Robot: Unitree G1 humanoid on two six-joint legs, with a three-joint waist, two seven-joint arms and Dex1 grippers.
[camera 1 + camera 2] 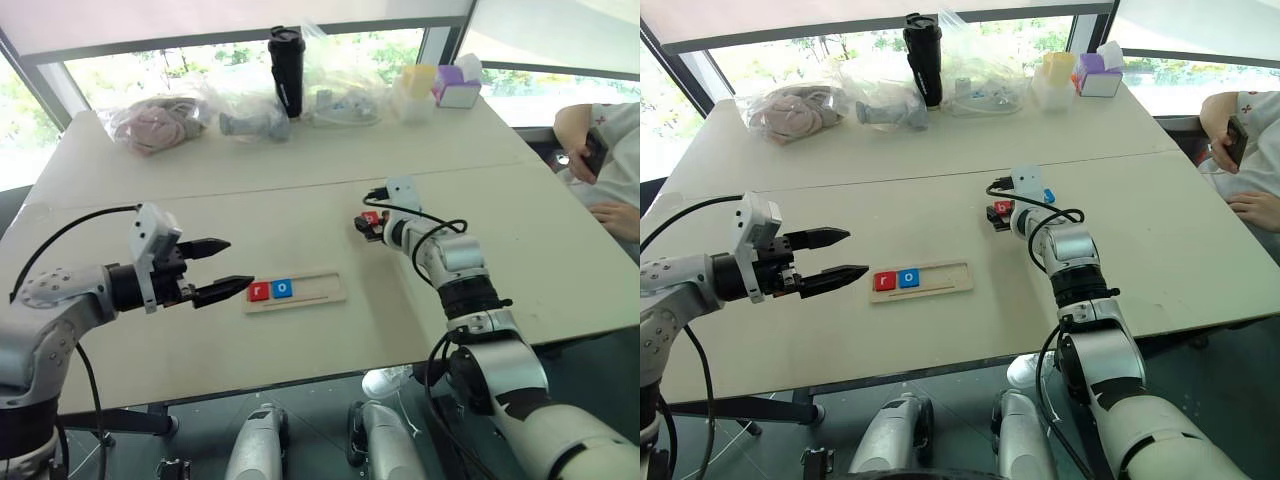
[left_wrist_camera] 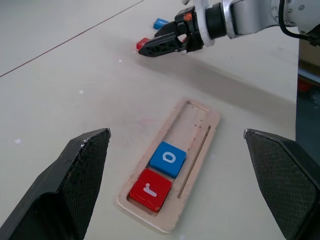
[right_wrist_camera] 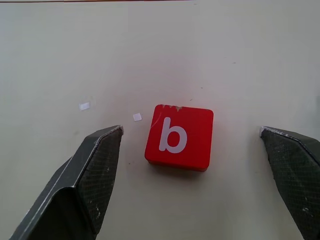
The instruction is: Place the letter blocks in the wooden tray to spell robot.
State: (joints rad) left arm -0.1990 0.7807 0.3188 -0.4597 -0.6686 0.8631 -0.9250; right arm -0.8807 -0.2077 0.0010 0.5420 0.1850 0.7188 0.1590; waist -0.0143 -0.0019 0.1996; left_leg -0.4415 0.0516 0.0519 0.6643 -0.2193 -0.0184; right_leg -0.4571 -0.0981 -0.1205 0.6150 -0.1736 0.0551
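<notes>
The wooden tray (image 1: pixel 322 287) lies mid-table and holds a red "r" block (image 2: pixel 150 189) and a blue "o" block (image 2: pixel 168 158) at its left end. Just left of the tray, above the table, my left gripper (image 1: pixel 238 263) is open with nothing between its fingers. My right gripper (image 3: pixel 190 131) is open and low over the table, its fingers on either side of a red "b" block (image 3: pixel 179 137) without touching it. A loose blue block (image 1: pixel 1048 196) lies just beyond that gripper.
Along the table's far edge stand a black bottle (image 1: pixel 286 70), clear plastic bags, a pink bundle (image 1: pixel 155 125), a yellow container (image 1: pixel 416 80) and a purple box (image 1: pixel 457 90). A person (image 1: pixel 612 150) sits at the right edge.
</notes>
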